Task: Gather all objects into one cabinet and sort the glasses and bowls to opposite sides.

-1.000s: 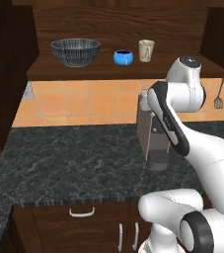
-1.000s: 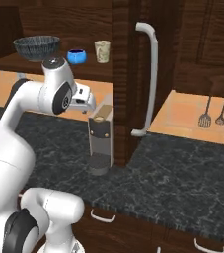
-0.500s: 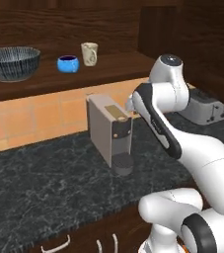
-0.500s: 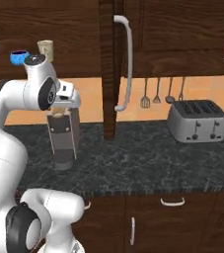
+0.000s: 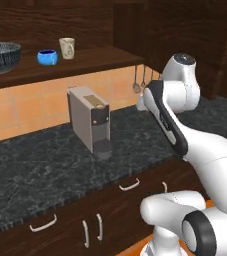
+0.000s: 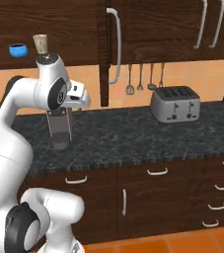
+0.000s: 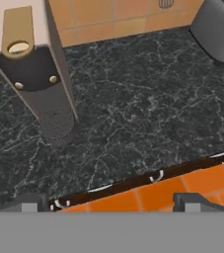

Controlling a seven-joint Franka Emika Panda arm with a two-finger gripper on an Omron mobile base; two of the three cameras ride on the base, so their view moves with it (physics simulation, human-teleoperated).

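Observation:
On the open cabinet's shelf (image 5: pixel 92 61) stand a wide dark striped bowl (image 5: pixel 0 56), a small blue bowl (image 5: pixel 47 57) and a beige cup (image 5: pixel 67 48). From the right base view the blue bowl (image 6: pixel 18 49) and beige cup (image 6: pixel 40 43) sit left of the cabinet's open door (image 6: pixel 102 54) with its long silver handle (image 6: pixel 116 47). My gripper (image 7: pixel 111 201) is open and holds nothing. It hangs in front of the dark counter (image 7: pixel 133 113), well below the shelf and right of the coffee machine (image 7: pixel 32 64).
A grey coffee machine (image 5: pixel 90 120) stands on the counter under the shelf. A silver toaster (image 6: pixel 175 104) sits further right, with utensils (image 6: pixel 140 79) hanging on the tiled wall. Closed wall cabinets (image 6: pixel 182 24) are above it, and drawers (image 6: pixel 158 197) below the counter edge.
The base has turned right and backed away from the counter, so the whole scene has slid left in both base views and the toaster has come into sight. The gripper stays open in front of the counter.

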